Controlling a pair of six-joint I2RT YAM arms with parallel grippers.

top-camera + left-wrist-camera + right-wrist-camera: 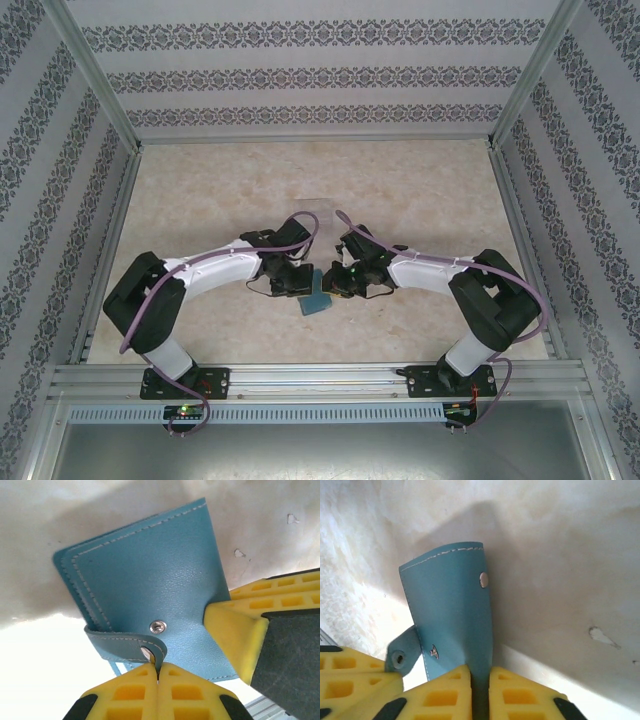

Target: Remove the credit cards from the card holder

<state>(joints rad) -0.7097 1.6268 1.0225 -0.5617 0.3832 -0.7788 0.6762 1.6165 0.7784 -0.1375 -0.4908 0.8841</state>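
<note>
Left pincer (157, 669) nips card holder (145, 575) strap (112, 642), right pincer (480, 675) clamps panel (450, 595), arms (215, 266) bent inward.

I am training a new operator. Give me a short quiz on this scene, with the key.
1. True or false: the left gripper is shut on the strap of the wallet.
2. The right gripper pinches: A) a wallet panel, B) a pen, C) nothing.
3. Is the snap of the strap fastened or undone?
Key: 1 true; 2 A; 3 undone.
</note>
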